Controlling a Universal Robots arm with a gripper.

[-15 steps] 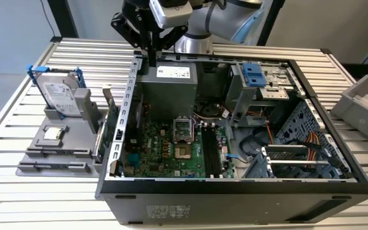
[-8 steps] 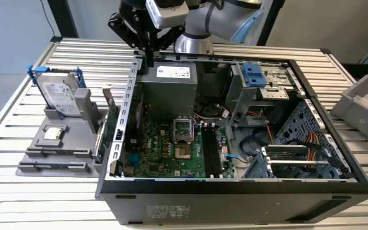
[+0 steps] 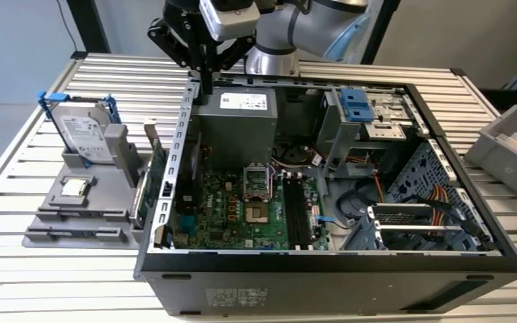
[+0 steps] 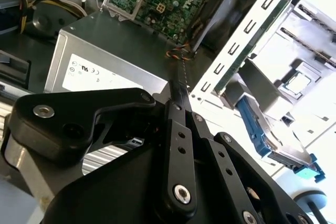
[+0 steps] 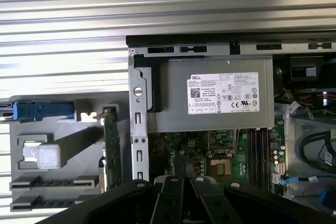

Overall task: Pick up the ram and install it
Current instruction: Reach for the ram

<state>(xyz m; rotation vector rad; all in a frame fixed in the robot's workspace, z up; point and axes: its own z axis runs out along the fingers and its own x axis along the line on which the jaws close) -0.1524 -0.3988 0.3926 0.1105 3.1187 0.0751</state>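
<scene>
First, stand [image 3: 77, 229]: gray, at the exterior view's left on the slatted table [image 3: 34, 289]; its grooves keep parts on edge, so a top edge is free to pinch.
hard drive [image 3: 86, 131]: upright in its blue bracket on the stand, untouched.
green card [image 3: 153, 176]: on edge between the stand and the computer case [image 3: 330, 272], just beside the case wall.
gripper [image 3: 207, 67]: above the case's rear corner, near the power supply [image 3: 236, 124]; jaws closed on nothing.
ram [image 3: 207, 87]: not in the gripper, and hard to make out.
computer case: lying on its side with the panel off, so the board faces up toward the arm.
memory slots [image 3: 296, 215]: black, on the green motherboard [image 3: 227, 215].
bin [image 3: 501, 145]: gray, at the exterior view's right, apart from the work.
</scene>
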